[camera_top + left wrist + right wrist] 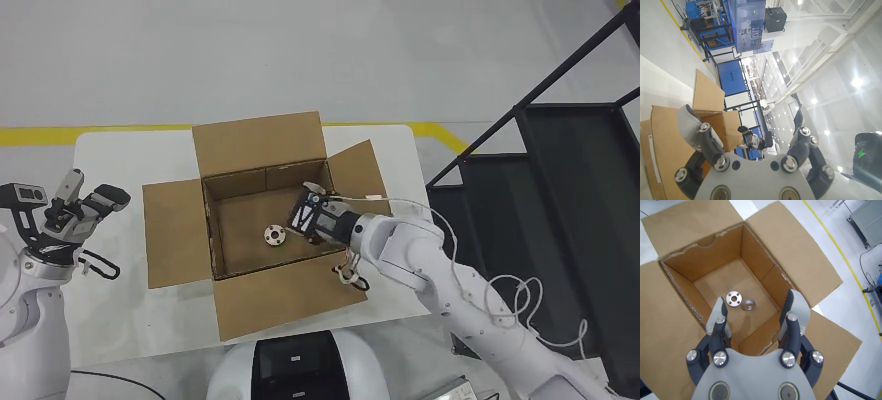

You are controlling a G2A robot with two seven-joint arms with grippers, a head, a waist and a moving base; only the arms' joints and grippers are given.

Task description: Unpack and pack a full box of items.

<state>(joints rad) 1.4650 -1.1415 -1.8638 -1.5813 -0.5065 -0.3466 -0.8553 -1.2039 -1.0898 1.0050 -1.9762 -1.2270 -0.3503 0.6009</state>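
- Table (140, 150): one, white, flat and matte, rectangular top. The box sits around its middle.
- Box (260, 145) (791, 247) (668, 142): one, brown corrugated cardboard, rectangular, standing upright and open. All four flaps are folded outward, but the one on the robot's right slants upward. The fluted core is exposed along the top rim, which is ragged and torn in places. The inner walls are plain with a vertical crease on one side, and the floor is bare cardboard.
- Grippers: two, each with a grey metal palm plate, dark linkages with shiny round pivot pins, and two curved light-grey fingers with dark inner pads.
- Right gripper (305, 213) (756, 295): over the box opening by the wall on the robot's right, pointing down into the box. Fingers are spread wide with nothing between them.
- Left gripper (90, 192) (743, 108): off the box on the robot's left, at the table's left edge, aimed out across the room rather than at the table. Fingers are spread wide and it carries nothing.
- Metal parts on the box floor: two, both silver.
- Flange disc (274, 236) (734, 298): one, lying flat, round, machined, with a centre bore and four small holes around it.
- Ring (747, 304): one, smaller, a plain short collar tipped at an angle, just beside the disc; I cannot tell whether they touch.
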